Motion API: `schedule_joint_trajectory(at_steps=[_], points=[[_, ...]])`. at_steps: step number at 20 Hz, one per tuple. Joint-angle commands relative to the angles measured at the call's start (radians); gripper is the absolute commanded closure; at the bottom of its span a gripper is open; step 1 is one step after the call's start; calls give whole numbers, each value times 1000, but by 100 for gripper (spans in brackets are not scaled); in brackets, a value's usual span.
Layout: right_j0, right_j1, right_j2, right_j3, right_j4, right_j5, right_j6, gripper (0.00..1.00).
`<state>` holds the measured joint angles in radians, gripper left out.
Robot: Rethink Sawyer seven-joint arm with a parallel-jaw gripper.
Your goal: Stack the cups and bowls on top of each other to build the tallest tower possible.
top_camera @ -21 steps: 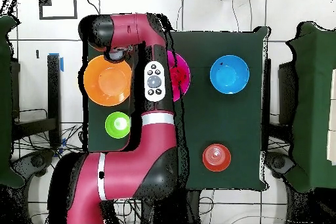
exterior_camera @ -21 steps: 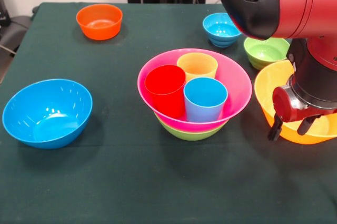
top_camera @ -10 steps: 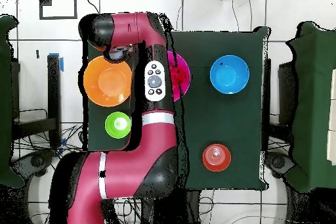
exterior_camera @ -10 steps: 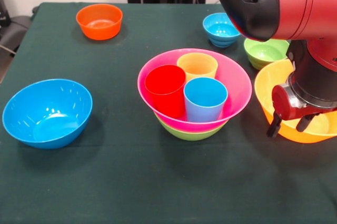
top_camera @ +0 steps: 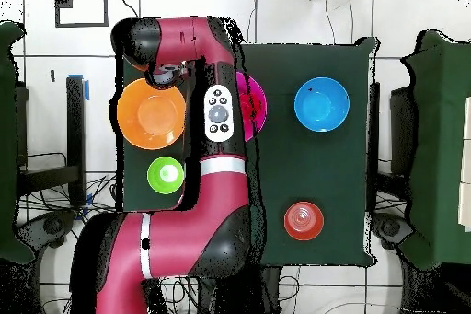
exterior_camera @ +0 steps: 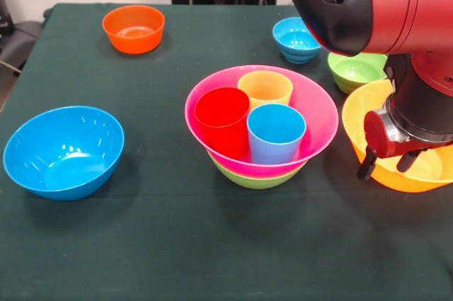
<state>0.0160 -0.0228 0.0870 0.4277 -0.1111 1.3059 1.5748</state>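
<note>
The tower stands mid-table: a large pink bowl [exterior_camera: 311, 127] nested in a green bowl [exterior_camera: 255, 178]. Inside the pink bowl stand the red cup [exterior_camera: 222, 121], the yellow cup [exterior_camera: 265, 88] and the light blue cup [exterior_camera: 276, 133]. My gripper [exterior_camera: 386, 163] hangs at the right, open. Its fingers straddle the near-left rim of the large yellow-orange bowl [exterior_camera: 357, 120], one outside the wall and one inside. In the overhead view that bowl [top_camera: 147, 112] lies beside the arm, which hides most of the pink bowl [top_camera: 255, 108].
A medium blue bowl [exterior_camera: 64, 151] sits front left and a small orange bowl [exterior_camera: 133, 28] far left. A small blue bowl [exterior_camera: 297, 39] and a small green bowl [exterior_camera: 357, 71] stand behind the yellow-orange one. The arm's bulky link [exterior_camera: 368, 0] hangs over the right side.
The gripper has barely moved at the yellow-orange bowl's rim. The bowls and cups have stayed in place.
</note>
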Motion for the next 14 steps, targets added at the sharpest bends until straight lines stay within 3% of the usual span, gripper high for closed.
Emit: schedule_joint_trajectory(at_steps=[1, 14], points=[[-23, -29, 114, 120, -5, 34, -351, 0], [-49, -79, 167, 310, 2, -32, -417, 0]])
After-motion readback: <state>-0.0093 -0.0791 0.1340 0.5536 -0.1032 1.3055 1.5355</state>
